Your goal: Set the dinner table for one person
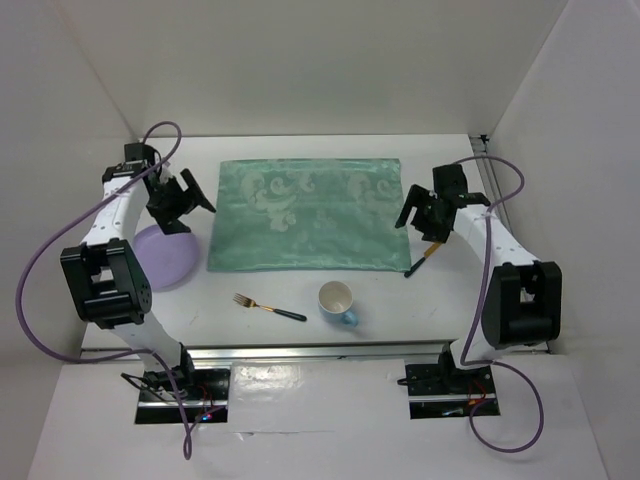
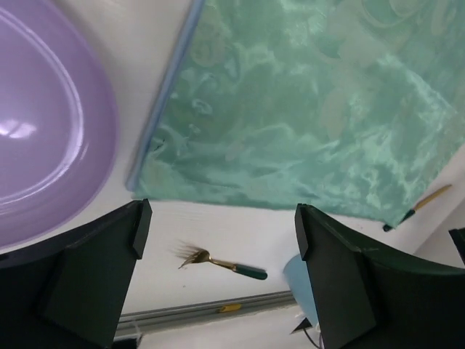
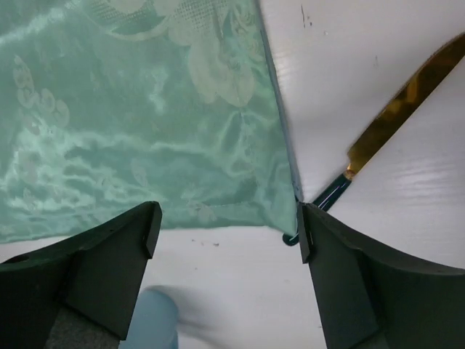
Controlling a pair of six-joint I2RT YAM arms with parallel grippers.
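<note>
A teal-green patterned cloth [image 1: 308,213] lies spread flat on the white dinner table [image 1: 400,305]. A lilac plate [image 1: 165,257] sits left of it. A gold fork with a dark handle [image 1: 268,307] and a light blue mug [image 1: 338,302] lie in front of the cloth. A gold knife with a dark handle [image 1: 422,259] lies at the cloth's right front corner. My left gripper [image 1: 190,200] is open and empty, above the table between plate and cloth. My right gripper [image 1: 418,213] is open and empty, above the cloth's right edge near the knife [image 3: 396,113].
White walls enclose the table at the back and both sides. A metal rail [image 1: 320,350] runs along the near edge. The fork [image 2: 221,262] and the rail show between the left fingers. Purple cables loop off both arms.
</note>
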